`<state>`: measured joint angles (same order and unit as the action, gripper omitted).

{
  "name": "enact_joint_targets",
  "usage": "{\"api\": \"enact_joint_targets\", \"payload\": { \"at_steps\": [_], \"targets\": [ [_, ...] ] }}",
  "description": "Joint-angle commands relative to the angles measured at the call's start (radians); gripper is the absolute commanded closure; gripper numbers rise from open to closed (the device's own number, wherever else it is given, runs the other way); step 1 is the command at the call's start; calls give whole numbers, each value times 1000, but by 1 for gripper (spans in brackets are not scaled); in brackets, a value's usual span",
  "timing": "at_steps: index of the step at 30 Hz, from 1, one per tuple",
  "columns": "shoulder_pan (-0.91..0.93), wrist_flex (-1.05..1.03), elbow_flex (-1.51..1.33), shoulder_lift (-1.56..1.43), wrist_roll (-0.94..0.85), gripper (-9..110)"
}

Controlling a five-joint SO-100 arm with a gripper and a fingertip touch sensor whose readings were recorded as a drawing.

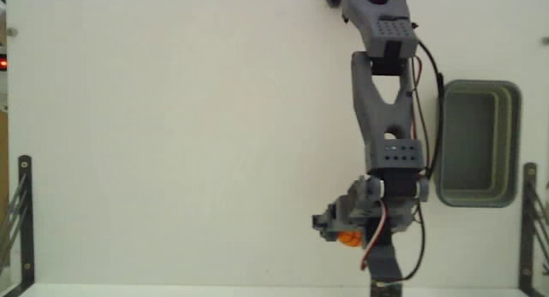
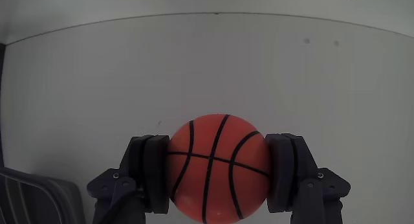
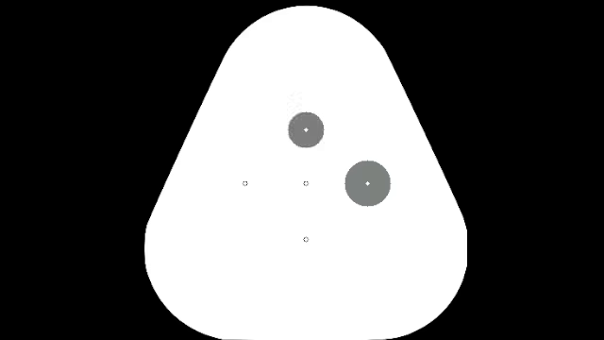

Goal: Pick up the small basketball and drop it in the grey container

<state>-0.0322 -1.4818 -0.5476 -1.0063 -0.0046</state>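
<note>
In the wrist view the small basketball (image 2: 218, 167), orange with black seam lines, sits squeezed between the two dark fingers, one pad (image 2: 155, 172) on its left and one on its right. The gripper (image 2: 218, 175) is shut on it. In the fixed view only a sliver of the small basketball (image 1: 348, 239) shows under the gripper (image 1: 350, 233), low in the picture near the table's bottom edge. The grey container (image 1: 477, 142) stands empty to the right of the arm, apart from the gripper.
The grey arm (image 1: 388, 108) stretches down from the top of the fixed view, with cables along its right side. Black brackets stand at the left edge (image 1: 19, 220) and right edge (image 1: 533, 220). A dark ribbed object (image 2: 39, 198) fills the wrist view's lower left corner.
</note>
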Motion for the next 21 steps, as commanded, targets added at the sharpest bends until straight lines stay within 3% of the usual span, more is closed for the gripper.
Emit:
{"api": "enact_joint_targets", "payload": {
  "at_steps": [1, 21],
  "targets": [
    [-26, -4, -3, -80, 5, 19],
    [-123, 6, -100, -167, 5, 19]
  ]
}}
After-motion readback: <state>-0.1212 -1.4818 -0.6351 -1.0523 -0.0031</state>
